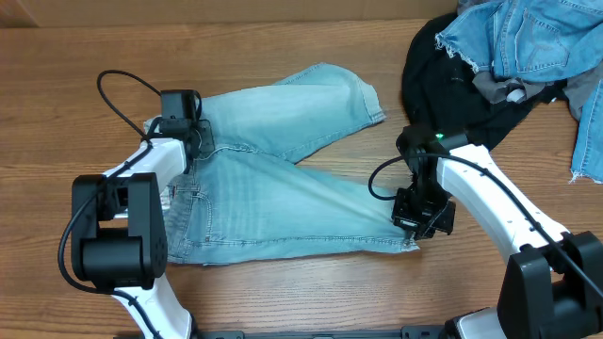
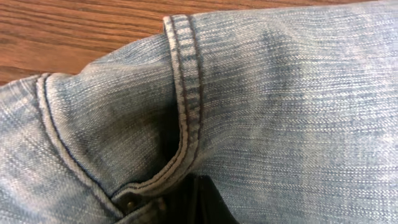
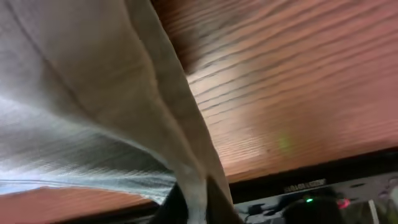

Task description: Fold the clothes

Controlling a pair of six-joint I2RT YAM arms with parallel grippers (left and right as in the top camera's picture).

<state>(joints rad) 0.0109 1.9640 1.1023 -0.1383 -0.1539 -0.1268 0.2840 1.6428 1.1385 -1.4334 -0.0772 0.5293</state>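
Observation:
A pale light-blue pair of denim trousers (image 1: 283, 188) lies spread on the wooden table, waist to the left, one leg angled to the back right, the other running right. My left gripper (image 1: 191, 141) sits at the waistband; the left wrist view shows a belt loop (image 2: 186, 93) and pocket seam, with a dark finger (image 2: 202, 202) shut on the denim. My right gripper (image 1: 415, 218) is at the leg's hem. In the right wrist view its fingers (image 3: 199, 208) are shut on the lifted hem fabric (image 3: 168, 112).
A heap of other clothes lies at the back right: a black garment (image 1: 452, 75), frayed mid-blue denim (image 1: 528, 38) and a grey piece (image 1: 495, 87). More blue denim (image 1: 589, 122) hangs at the right edge. The table's front edge (image 3: 298, 174) is some way from the right gripper.

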